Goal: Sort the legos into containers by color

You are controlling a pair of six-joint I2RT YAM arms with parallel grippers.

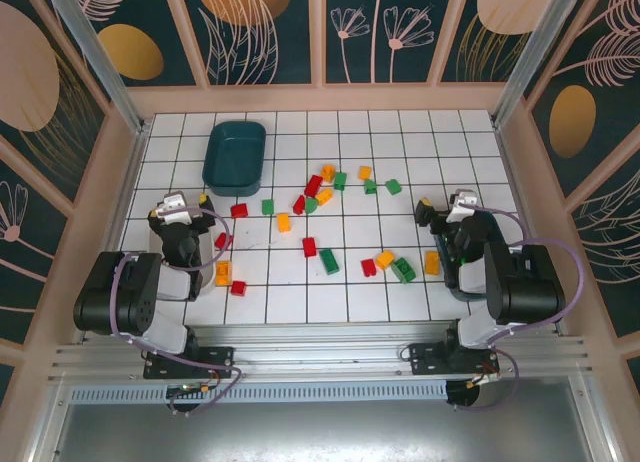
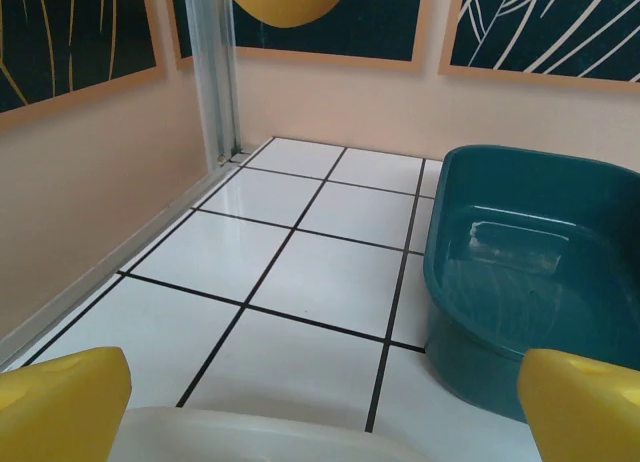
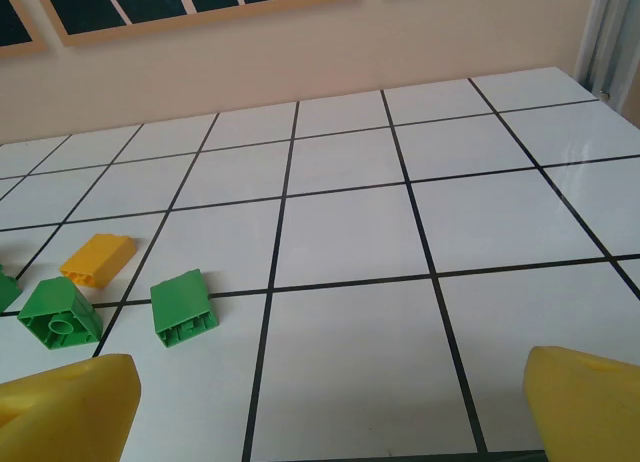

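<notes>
Red, green and orange-yellow legos lie scattered over the middle of the tiled floor, among them a red one (image 1: 310, 247), a green one (image 1: 329, 262) and an orange one (image 1: 284, 222). A dark teal container (image 1: 235, 157) stands empty at the back left and is close on the right in the left wrist view (image 2: 530, 272). The white container's rim (image 2: 260, 430) lies just under my left gripper (image 2: 325, 402), which is open and empty. My right gripper (image 3: 330, 402) is open and empty too, above a second teal container (image 1: 449, 282). Two green legos (image 3: 183, 307) and an orange one (image 3: 97, 259) lie ahead to its left.
Pink walls enclose the floor on three sides. A metal post (image 2: 215, 72) stands in the back left corner. More legos cluster near the middle back (image 1: 320, 187). Both arm bases sit at the near edge.
</notes>
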